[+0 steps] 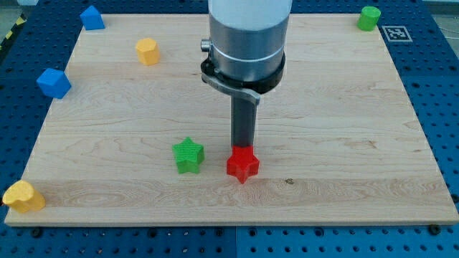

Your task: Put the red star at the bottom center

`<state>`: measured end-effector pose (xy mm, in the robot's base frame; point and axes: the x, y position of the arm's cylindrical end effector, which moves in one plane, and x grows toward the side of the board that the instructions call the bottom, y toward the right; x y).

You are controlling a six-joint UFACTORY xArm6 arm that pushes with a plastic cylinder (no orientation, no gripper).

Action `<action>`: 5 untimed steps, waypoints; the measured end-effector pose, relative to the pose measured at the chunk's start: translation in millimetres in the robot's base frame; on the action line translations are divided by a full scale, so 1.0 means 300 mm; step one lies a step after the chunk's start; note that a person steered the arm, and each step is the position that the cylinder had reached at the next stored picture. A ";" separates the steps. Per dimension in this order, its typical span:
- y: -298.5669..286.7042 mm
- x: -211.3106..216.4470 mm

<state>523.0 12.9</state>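
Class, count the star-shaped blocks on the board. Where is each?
2. The green star lies left of the red star, near bottom centre; my tip is hidden behind the red star.

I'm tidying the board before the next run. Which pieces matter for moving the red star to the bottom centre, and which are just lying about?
Part of the job:
red star
my tip, right behind the star, at its upper edge

Lying about:
green star, just left of the red one
yellow block
yellow block
blue block
blue block
green block
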 end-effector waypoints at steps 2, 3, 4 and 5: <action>0.033 0.043; 0.140 0.043; 0.239 0.043; 0.258 0.080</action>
<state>546.9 90.3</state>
